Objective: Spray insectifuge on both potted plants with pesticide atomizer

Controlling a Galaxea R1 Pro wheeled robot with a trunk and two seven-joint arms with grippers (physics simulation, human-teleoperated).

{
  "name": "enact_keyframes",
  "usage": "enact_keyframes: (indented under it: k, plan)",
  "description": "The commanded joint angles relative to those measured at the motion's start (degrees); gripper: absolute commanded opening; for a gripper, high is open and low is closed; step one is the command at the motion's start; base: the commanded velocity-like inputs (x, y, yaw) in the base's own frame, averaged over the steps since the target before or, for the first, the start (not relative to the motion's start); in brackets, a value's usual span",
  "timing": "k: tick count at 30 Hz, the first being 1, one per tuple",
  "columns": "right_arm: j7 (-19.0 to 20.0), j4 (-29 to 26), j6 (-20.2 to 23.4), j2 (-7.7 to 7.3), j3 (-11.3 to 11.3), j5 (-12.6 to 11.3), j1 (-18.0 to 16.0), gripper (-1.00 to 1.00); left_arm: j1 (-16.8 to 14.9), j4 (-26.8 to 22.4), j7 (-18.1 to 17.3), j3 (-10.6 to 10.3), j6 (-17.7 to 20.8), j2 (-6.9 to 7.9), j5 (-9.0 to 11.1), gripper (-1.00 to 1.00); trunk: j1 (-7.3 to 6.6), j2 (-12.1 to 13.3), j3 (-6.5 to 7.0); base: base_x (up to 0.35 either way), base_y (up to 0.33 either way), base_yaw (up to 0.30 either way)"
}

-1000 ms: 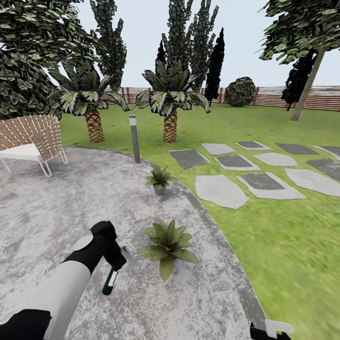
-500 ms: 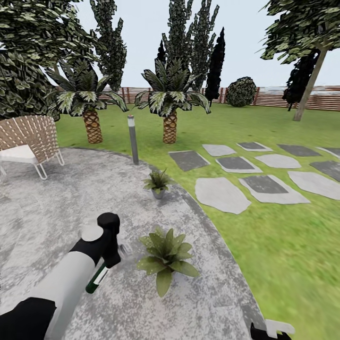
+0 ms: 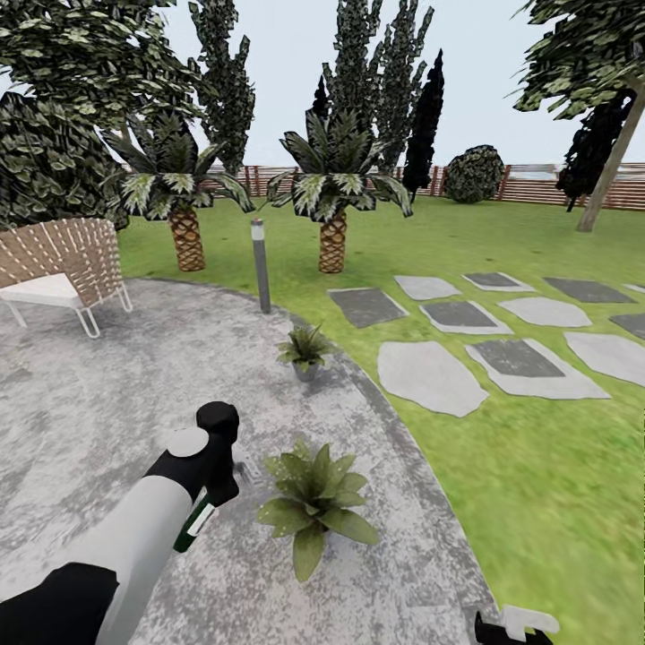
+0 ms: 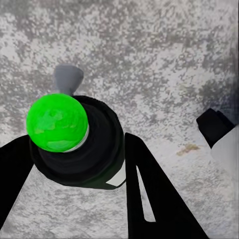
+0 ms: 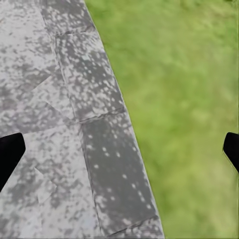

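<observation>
The left hand [image 3: 215, 488] grips the slim dark green pesticide atomizer [image 3: 193, 523] with white label, its fingers [image 4: 149, 199] closed around the bottle's body just beside the nearer speckled green potted plant [image 3: 313, 502] on the round grey mottled patio [image 3: 107, 385], probably to bring the nozzle within spraying range. The farther potted plant [image 3: 305, 349] waits near the patio's edge. The right hand [image 5: 119, 149] hangs open above the patio border.

Our left gripper [image 3: 215, 484] seems to grip the pesticide atomizer [image 3: 193, 526], tilted over the grey patio [image 3: 107, 394], just beside the nearer potted plant [image 3: 313, 495]; the second plant [image 3: 305, 349] stands farther along the lawn [image 3: 528, 466] edge.
</observation>
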Motion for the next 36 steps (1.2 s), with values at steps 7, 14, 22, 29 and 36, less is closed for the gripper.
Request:
enact_keyframes:
  k: [7, 14, 22, 29, 36]
  plan:
    - [-0.09, 0.02, -0.14, 0.0, 0.53, -0.54, -0.02, 1.0, -0.01, -0.07, -0.56, 0.0, 0.61, -0.19, -0.52, -1.0, 0.0, -0.02, -0.06, -0.061, -0.268, 0.173]
    - [-0.09, 0.02, -0.14, 0.08, 0.51, -0.54, -0.02, 1.0, 0.72, 0.54, -0.56, 0.18, 1.66, -0.71, -0.35, -1.0, 0.0, -0.02, -0.06, 0.071, -0.253, 0.135]
    - [-0.09, 0.02, -0.14, 0.05, 0.5, -0.54, -0.02, 1.0, 3.67, 0.43, -0.56, 0.27, 1.82, -0.58, -0.26, -1.0, 0.0, -0.02, -0.06, 0.145, -0.055, 0.001]
    - [-0.09, 0.02, -0.14, 0.07, 0.55, -0.54, -0.02, 1.0, 8.48, 0.62, -0.56, 0.33, 1.75, -0.06, 0.0, -1.0, 0.0, -0.02, -0.06, 0.001, 0.0, 0.193]
    - [-0.03, 0.21, -0.14, 0.01, 0.55, -0.47, -0.02, 1.0, 8.86, -0.02, -0.56, 0.52, 1.8, -0.5, 3.14, -1.0, 0.0, -0.02, -0.06, 0.0, 0.0, 0.09]
